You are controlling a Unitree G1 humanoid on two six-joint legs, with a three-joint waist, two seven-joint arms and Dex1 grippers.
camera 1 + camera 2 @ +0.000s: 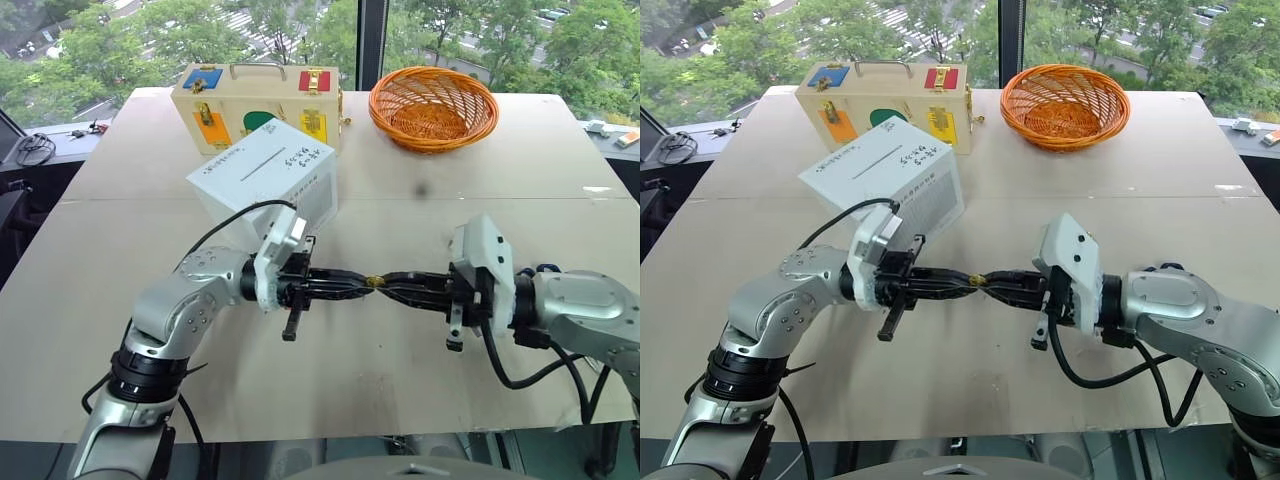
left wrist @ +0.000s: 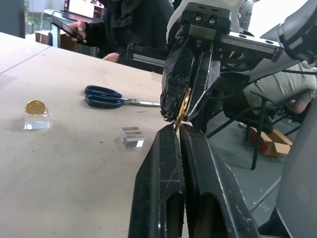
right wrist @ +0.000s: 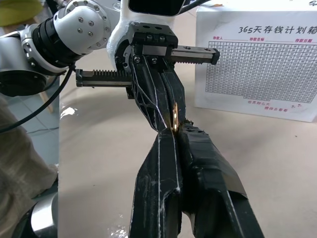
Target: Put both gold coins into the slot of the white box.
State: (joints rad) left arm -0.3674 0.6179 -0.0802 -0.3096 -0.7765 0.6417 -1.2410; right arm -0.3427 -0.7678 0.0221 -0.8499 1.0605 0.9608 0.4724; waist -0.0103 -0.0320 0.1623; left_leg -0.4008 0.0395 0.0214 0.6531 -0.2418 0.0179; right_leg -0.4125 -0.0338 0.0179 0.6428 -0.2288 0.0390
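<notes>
1. At frame centre of the left eye view, the left gripper (image 1: 345, 283) and the right gripper (image 1: 400, 286) meet tip to tip, both pinched onto one gold coin (image 1: 374, 283) held edge-on above the table (image 1: 400, 200).
2. The second coin (image 2: 35, 106) sits on a clear holder (image 2: 37, 120), in the left wrist view's left part.
3. Risk: with only the rim pinched, an uneven release could drop the coin.
4. The white box (image 1: 265, 180), slot (image 1: 262, 165) facing up, lies upper left of the grippers, beside the left arm; open table spreads right and below.
</notes>
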